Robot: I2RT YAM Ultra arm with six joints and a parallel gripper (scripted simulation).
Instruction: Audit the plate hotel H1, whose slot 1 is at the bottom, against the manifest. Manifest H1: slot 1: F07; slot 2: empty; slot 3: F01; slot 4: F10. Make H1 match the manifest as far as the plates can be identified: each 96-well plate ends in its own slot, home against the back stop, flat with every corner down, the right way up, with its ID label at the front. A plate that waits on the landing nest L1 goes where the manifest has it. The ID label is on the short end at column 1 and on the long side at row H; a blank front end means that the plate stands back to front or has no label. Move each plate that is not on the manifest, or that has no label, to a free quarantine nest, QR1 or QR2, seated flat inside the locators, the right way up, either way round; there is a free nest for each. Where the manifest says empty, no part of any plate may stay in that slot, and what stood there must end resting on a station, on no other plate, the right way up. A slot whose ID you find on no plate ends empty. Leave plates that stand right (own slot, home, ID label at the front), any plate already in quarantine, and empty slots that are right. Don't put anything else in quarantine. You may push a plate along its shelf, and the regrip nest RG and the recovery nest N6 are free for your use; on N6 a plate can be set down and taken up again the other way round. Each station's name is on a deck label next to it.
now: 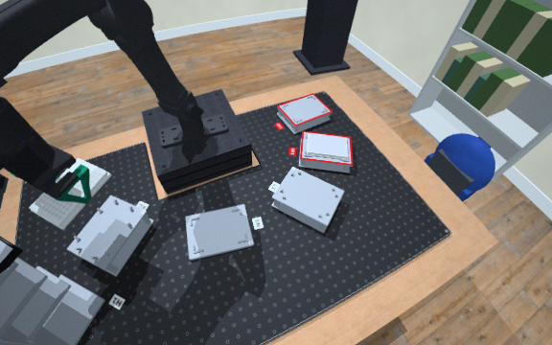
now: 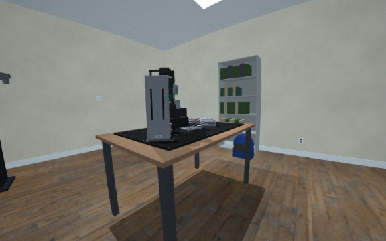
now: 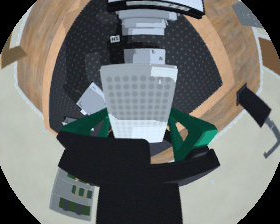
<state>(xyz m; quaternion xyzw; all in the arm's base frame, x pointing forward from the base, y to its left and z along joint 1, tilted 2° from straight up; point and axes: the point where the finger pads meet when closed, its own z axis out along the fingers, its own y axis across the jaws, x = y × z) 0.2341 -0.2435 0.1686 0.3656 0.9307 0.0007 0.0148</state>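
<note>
Gripping a white 96-well plate (image 1: pixel 72 192) between green fingers (image 1: pixel 80 184), the gripper (image 3: pixel 143 137) hangs at the mat's left side — above the deck, beside a grey nest (image 1: pixel 110 232); the plate hotel (image 1: pixel 27 297) stands just ahead — another plate (image 1: pixel 326 149) lies in a red-rimmed quarantine nest (image 1: pixel 348 163).

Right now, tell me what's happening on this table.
A single black arm holds a white well plate between its green gripper fingers, in the air over the left part of the black mat, near the plate hotel at the lower left corner. The wrist view shows the plate's well grid facing up. Of the two red-rimmed nests, the nearer holds a plate and the far one looks bare. Three grey nests on the mat look bare.
</note>
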